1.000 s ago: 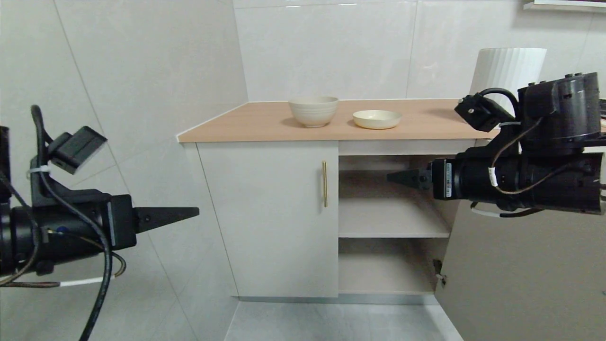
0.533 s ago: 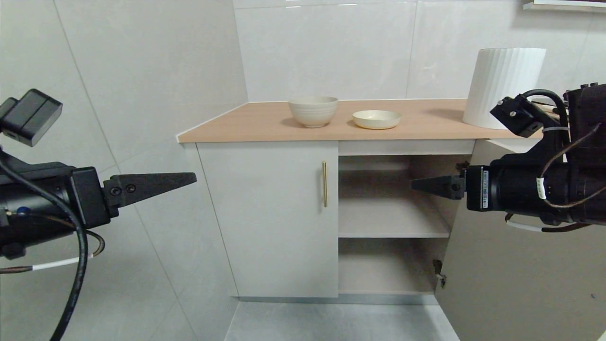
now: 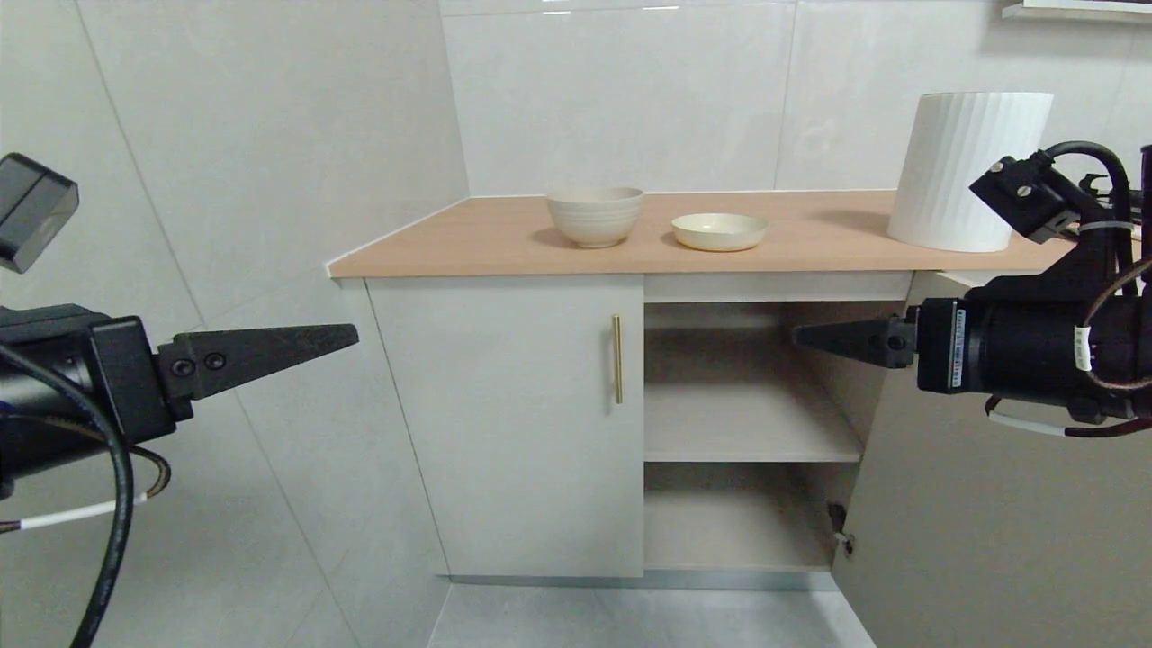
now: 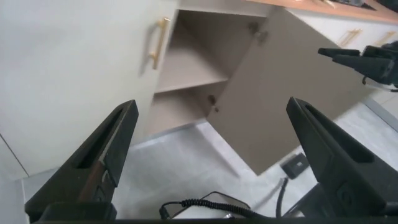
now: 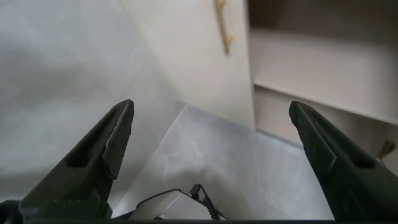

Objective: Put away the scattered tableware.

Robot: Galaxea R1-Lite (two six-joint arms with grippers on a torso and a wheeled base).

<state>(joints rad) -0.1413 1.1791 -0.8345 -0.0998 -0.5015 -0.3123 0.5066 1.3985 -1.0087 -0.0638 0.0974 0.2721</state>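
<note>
One white two-door cabinet (image 3: 513, 423) carries the wood-coloured table (image 3: 468, 243), and the tableware sits up there in the open. Its plain right-hand door (image 3: 945, 540) is swung wide, presumably to give access to the middle shelf (image 3: 738, 423) and bottom shelf (image 3: 729, 531), both bare.

At the table's right end stands a tall white ribbed cylindrical container (image 3: 967, 171), well apart from the dishes. I'd guess it's not part of the job.

Out in front of the tiled wall, left of the cabinet, hangs the left hand (image 3: 342, 336), fingers spread wide and holding nothing. Level with the upper opening, near the open door, is the right hand (image 3: 805, 335), likewise spread and empty. Both sit below table height, so my read is that neither is lined up for a pick yet.

Near mid-table the beige ribbed bowl (image 3: 595, 216) stands upright. Just beside it, on its right and not touching, is the pale cream shallow dish (image 3: 719, 231). Nothing is stowed so far.

Smallest item: the slim brass bar handle (image 3: 617, 358) on the shut left door, which doesn't need touching.
</note>
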